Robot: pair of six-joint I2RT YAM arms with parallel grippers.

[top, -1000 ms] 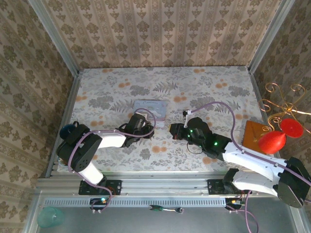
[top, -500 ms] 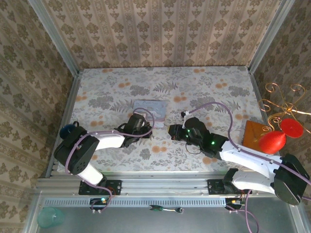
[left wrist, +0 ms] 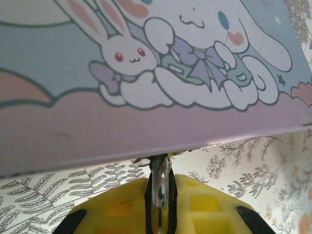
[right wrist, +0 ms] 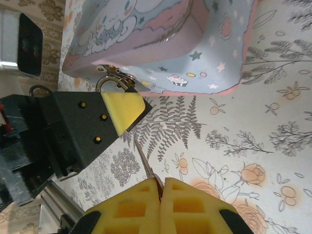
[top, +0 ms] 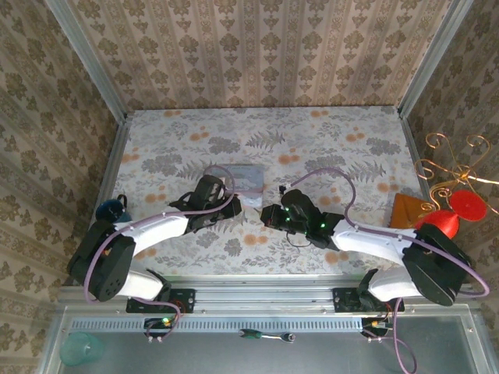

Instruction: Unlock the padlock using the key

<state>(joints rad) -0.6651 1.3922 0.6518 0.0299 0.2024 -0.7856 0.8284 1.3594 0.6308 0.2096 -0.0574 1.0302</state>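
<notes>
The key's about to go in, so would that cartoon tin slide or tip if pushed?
The tin probably tips rather than slides: it is held up by its padlock. Hardly bigger than the left gripper, it is likely light; that gripper at its edge may steady it.

Two robot arms (top: 160,227) (top: 370,238), one pastel cartoon tin (top: 240,175), one padlock (left wrist: 160,184), one key (right wrist: 145,163), one teal cup (top: 78,348)

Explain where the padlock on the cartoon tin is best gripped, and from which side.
Probably pinch the padlock across its thin width, coming low from the near side: it juts from the tin's near edge, which blocks the far side. The left gripper is shut on it so.
</notes>
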